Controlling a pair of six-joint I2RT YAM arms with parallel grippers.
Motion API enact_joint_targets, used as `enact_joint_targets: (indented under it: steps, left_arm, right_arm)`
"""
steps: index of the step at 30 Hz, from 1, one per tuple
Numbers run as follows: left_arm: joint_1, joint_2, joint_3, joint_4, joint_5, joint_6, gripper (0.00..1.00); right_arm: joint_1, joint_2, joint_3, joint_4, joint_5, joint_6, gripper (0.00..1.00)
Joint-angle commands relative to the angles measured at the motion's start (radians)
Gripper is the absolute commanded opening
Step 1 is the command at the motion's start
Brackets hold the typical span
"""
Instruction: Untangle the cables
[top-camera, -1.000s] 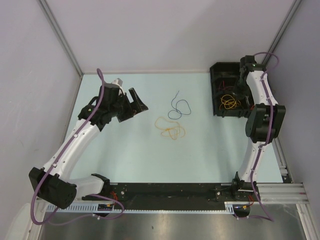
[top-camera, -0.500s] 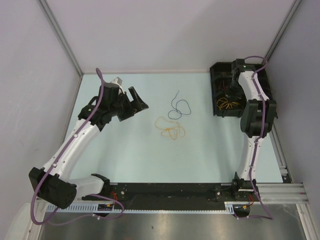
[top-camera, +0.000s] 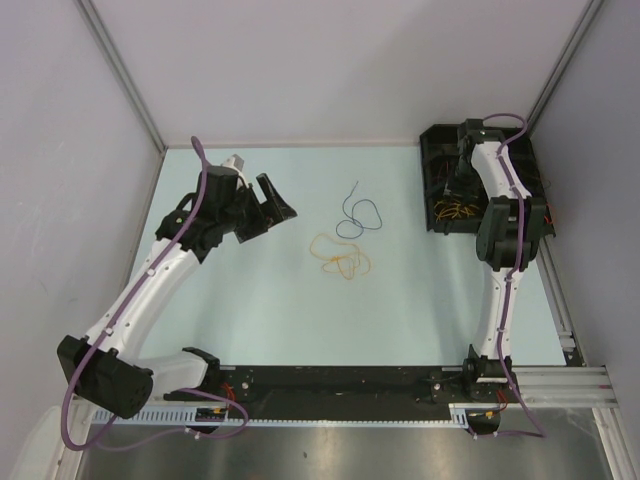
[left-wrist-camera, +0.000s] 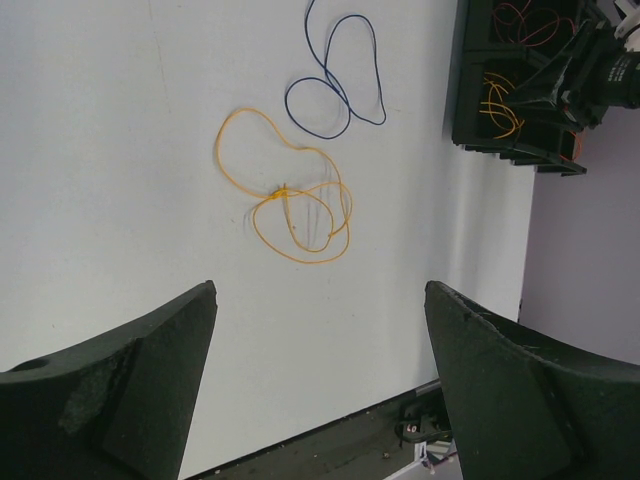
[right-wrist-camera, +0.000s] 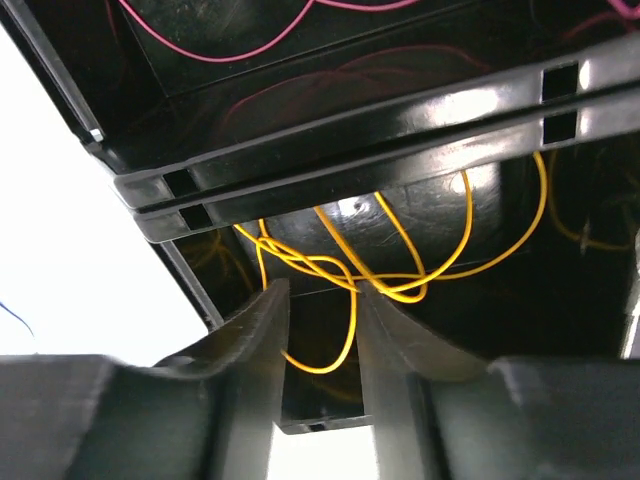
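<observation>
Cables (top-camera: 345, 245) on the table (top-camera: 250, 300): orange cable (left-wrist-camera: 283, 190) beside dark blue cable (left-wrist-camera: 336, 88). Left tool (left-wrist-camera: 320, 300) gapes wide; right tool (right-wrist-camera: 320, 292), narrowly parted, over yellow cable (right-wrist-camera: 400, 290) in black bin (right-wrist-camera: 350, 130).

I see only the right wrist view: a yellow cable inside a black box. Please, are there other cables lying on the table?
Observer: Yes, two. An orange cable and a dark blue cable lie on the table, outside the box.
Operator: Is the orange one tangled?
Observer: In the left wrist view its loops cross at one small knot.
Operator: Where is the left claw?
Observer: The left claw hangs over the table, left of both cables, wide open and empty.
</observation>
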Motion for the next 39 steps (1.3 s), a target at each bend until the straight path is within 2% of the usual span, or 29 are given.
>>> enact_joint_targets:
  steps: [1,3,10,14,17,24,26,29,34,35,38,39]
  left_arm:
    - [-0.011,0.003,0.029,0.005,-0.011,0.026,0.89]
    - [-0.036,0.029,0.056,0.003,-0.046,0.047,0.89]
    - [-0.152,0.227,0.227,-0.073,-0.118,0.153,0.95]
    - [-0.232,0.330,0.242,-0.077,-0.170,0.216,0.94]
    - [-0.264,0.411,0.236,-0.069,-0.151,0.264,0.94]
    - [-0.349,0.572,0.262,-0.035,-0.088,0.347,0.93]
    - [-0.379,0.621,0.276,-0.014,-0.089,0.421,0.91]
    - [-0.415,0.656,0.300,0.015,-0.118,0.521,0.92]
    - [-0.439,0.741,0.366,0.032,-0.132,0.569,0.92]
    - [-0.446,0.758,0.374,0.031,-0.173,0.572,0.92]
    - [-0.461,0.816,0.403,0.026,-0.210,0.568,0.89]
    - [-0.461,0.828,0.408,0.026,-0.251,0.563,0.84]
  right_arm:
    - [-0.004,-0.087,0.037,-0.031,0.008,0.017,0.50]
    - [-0.003,-0.107,0.032,-0.040,0.011,0.021,0.58]
    - [0.004,-0.195,0.050,-0.074,-0.021,0.044,0.70]
    - [0.048,-0.250,0.083,-0.103,-0.046,0.061,0.72]
    - [0.098,-0.271,0.093,-0.128,-0.044,0.073,0.73]
    - [0.129,-0.350,0.031,-0.148,-0.083,0.097,0.73]
    - [0.129,-0.379,0.018,-0.160,-0.076,0.090,0.73]
    - [0.128,-0.428,-0.024,-0.172,-0.064,0.083,0.74]
    - [0.126,-0.518,-0.141,-0.175,-0.052,0.081,0.74]
    - [0.125,-0.529,-0.153,-0.177,-0.049,0.083,0.74]
    - [0.117,-0.570,-0.190,-0.177,-0.047,0.086,0.75]
    - [0.111,-0.578,-0.193,-0.178,-0.050,0.084,0.75]
